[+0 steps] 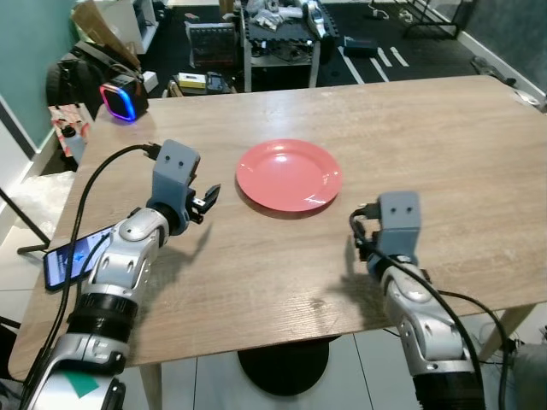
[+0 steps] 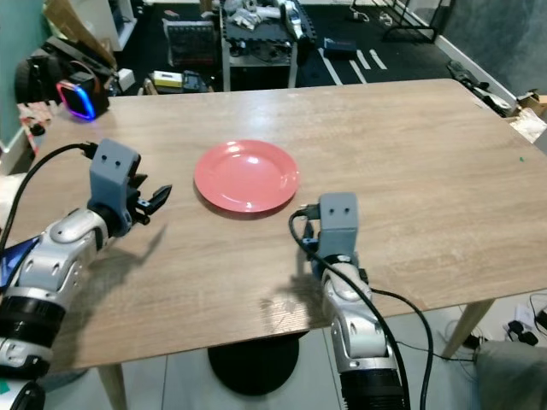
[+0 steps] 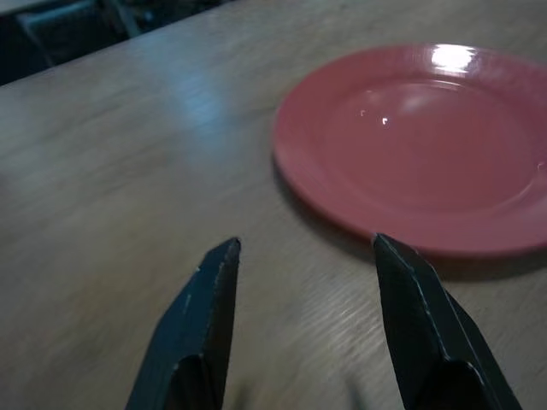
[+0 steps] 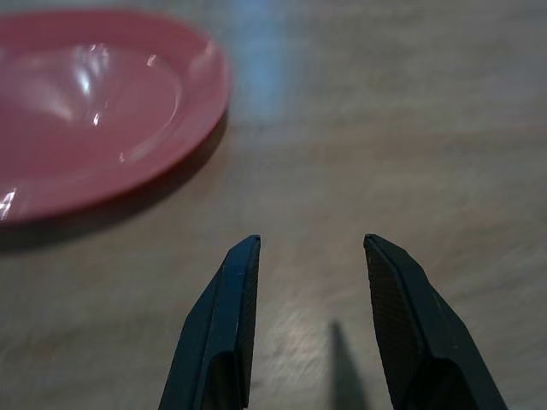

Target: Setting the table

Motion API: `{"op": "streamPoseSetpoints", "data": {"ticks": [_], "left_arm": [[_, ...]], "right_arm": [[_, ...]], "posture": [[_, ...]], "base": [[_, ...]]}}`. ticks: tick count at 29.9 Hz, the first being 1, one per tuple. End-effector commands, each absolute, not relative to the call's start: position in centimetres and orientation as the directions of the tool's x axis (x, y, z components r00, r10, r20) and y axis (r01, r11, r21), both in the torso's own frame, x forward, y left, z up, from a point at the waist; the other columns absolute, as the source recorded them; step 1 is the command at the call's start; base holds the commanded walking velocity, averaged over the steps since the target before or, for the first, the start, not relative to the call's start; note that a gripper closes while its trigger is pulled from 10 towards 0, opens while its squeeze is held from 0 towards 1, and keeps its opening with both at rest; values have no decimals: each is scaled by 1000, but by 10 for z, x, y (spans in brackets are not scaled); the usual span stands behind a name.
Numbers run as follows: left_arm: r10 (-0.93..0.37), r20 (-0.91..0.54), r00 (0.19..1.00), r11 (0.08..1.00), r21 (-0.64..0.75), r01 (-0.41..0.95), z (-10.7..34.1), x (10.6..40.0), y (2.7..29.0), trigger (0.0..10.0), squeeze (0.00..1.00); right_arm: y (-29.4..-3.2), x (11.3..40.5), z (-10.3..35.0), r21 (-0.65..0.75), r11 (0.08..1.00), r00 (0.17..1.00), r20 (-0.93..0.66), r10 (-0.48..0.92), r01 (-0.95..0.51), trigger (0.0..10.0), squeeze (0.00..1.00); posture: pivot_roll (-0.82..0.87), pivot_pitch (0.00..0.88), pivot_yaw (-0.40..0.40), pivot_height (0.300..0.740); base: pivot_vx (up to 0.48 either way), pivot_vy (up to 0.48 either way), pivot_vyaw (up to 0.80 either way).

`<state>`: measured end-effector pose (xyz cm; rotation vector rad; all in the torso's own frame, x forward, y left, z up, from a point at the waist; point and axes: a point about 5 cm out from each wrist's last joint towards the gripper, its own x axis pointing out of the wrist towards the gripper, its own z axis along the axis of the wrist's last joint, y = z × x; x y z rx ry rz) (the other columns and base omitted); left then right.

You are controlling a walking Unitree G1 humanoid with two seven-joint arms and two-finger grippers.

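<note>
A round red plate (image 1: 289, 174) lies empty on the wooden table (image 1: 444, 145), a little left of the middle. My left gripper (image 1: 209, 198) hovers just left of the plate, open, with nothing between its fingers. In the left wrist view its fingertips (image 3: 224, 256) point at the bare wood beside the plate's rim (image 3: 419, 145). My right gripper (image 4: 311, 241) is also open and holds nothing. It sits low over the table near the front edge, to the right of the plate (image 4: 85, 102). Its grey wrist housing (image 1: 398, 218) hides the fingers in the eye views.
A phone (image 1: 77, 254) with a lit screen lies at the table's left edge under my left arm. A speaker with a blue glow (image 1: 120, 98) stands on the far left corner. Beyond the table, a rack (image 1: 278, 38) and clutter sit on dark flooring.
</note>
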<state>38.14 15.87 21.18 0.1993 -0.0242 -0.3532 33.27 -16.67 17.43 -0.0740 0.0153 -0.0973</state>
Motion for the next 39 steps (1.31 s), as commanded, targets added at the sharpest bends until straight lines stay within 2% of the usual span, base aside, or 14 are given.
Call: {"op": "streamPoseSetpoints", "data": {"ticks": [1, 2, 3, 5, 9, 12, 14, 19, 22, 25, 27, 28, 33, 39], "left_arm": [[-367, -38, 929, 907, 209, 367, 207, 387, 156, 10000, 0], [-367, -38, 929, 907, 209, 367, 207, 387, 156, 10000, 0], [-400, -45, 915, 891, 216, 400, 209, 391, 151, 10000, 0], [-426, -45, 903, 879, 215, 426, 210, 394, 147, 10000, 0], [-496, -50, 867, 834, 250, 492, 213, 398, 131, 10000, 0], [-521, -54, 852, 820, 245, 518, 213, 400, 125, 10000, 0], [-534, -50, 844, 810, 255, 528, 212, 404, 120, 10000, 0], [-553, -43, 832, 788, 300, 539, 216, 407, 115, 10000, 0], [-494, -93, 865, 819, 283, 498, 211, 411, 123, 10000, 0], [-501, -127, 856, 819, 251, 516, 205, 410, 125, 10000, 0], [-535, -170, 828, 802, 207, 560, 198, 408, 124, 10000, 0], [-600, -219, 770, 761, 140, 633, 189, 404, 122, 10000, 0], [-737, -237, 634, 630, 100, 770, 184, 396, 112, 10000, 0], [-800, -221, 558, 553, 90, 829, 187, 393, 96, 10000, 0]], "right_arm": [[-177, 330, 190, -48, 987, 985, 84, -152, 156, 10000, 0], [-177, 330, 190, -48, 987, 985, 84, -152, 156, 10000, 0], [-195, 323, 210, -8, 973, 955, 192, -225, 230, 10000, 0], [-203, 319, 218, 4, 967, 941, 229, -249, 255, 10000, 0], [-212, 309, 235, 25, 969, 921, 304, -242, 247, 10000, 0], [-210, 306, 239, 27, 975, 920, 324, -219, 222, 10000, 0], [-194, 301, 246, 40, 988, 920, 362, -152, 147, 10000, 0], [-180, 293, 251, 47, 996, 919, 384, -91, 79, 10000, 0], [-175, 286, 251, 42, 997, 920, 385, -73, 61, 10000, 0], [-175, 285, 251, 44, 997, 920, 384, -74, 62, 10000, 0], [-176, 283, 251, 43, 997, 921, 383, -76, 64, 10000, 0], [-176, 281, 252, 43, 997, 921, 382, -77, 66, 10000, 0], [-177, 280, 254, 41, 997, 921, 383, -75, 64, 10000, 0], [-174, 282, 252, 46, 998, 925, 375, -63, 50, 10000, 0]], "posture": [[-96, 186, 101, 740], [-96, 186, 101, 740], [-109, 195, 109, 740], [-121, 202, 116, 740], [-159, 214, 138, 740], [-170, 221, 144, 740], [-205, 240, 155, 740], [-229, 258, 172, 740], [-241, 265, 181, 740], [-250, 268, 184, 740], [-252, 268, 184, 740], [-258, 267, 184, 740], [-256, 262, 184, 740], [-240, 248, 185, 740]], "base": [[0, 0, 0], [0, 0, 0], [0, 0, 0], [0, 0, 0], [0, 0, 0], [0, 0, 0], [0, 0, 0], [0, 0, 0], [0, 0, 0], [0, 0, 0], [0, 0, 0], [0, 0, 0], [0, 0, 0], [0, 0, 0]]}}
